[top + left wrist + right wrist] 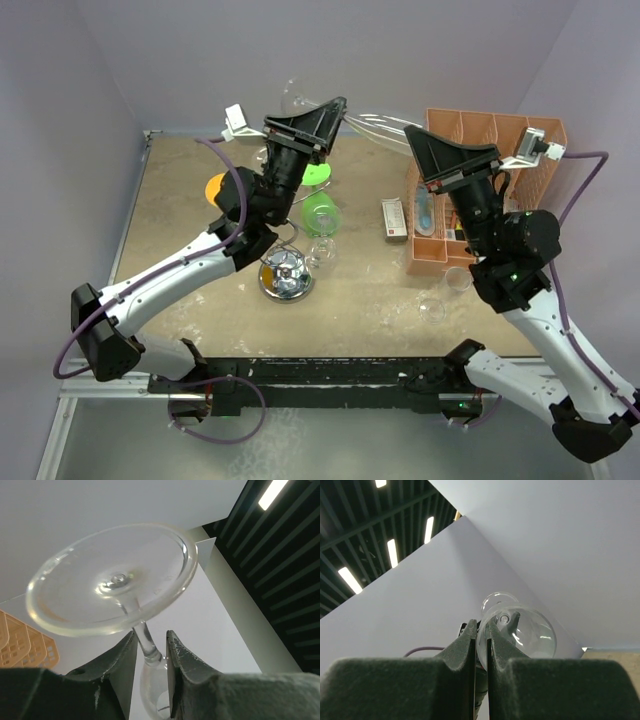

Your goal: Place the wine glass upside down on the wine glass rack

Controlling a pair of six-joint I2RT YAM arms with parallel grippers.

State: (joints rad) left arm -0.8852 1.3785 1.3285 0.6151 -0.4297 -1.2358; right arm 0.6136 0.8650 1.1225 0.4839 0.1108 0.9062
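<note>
A clear wine glass point(372, 124) hangs in the air between my two grippers near the back wall, lying roughly sideways. My left gripper point(338, 103) is closing on it where the stem meets the bowl. In the left wrist view the round foot point(115, 580) fills the picture above that gripper point(151, 639). My right gripper point(408, 132) is shut on the wall of the bowl at its rim. The right wrist view shows the bowl point(530, 630) beside that gripper point(481, 625). The chrome wine glass rack point(286, 275) stands on its mirrored disc base below my left arm.
A green glass point(320, 212) and a clear glass point(322, 250) sit at the rack. An orange mesh organiser point(490, 150) stands at the back right with a small white box point(394, 218) beside it. Two clear glasses point(458, 278) stand in front of the organiser. An orange disc point(215, 187) lies left.
</note>
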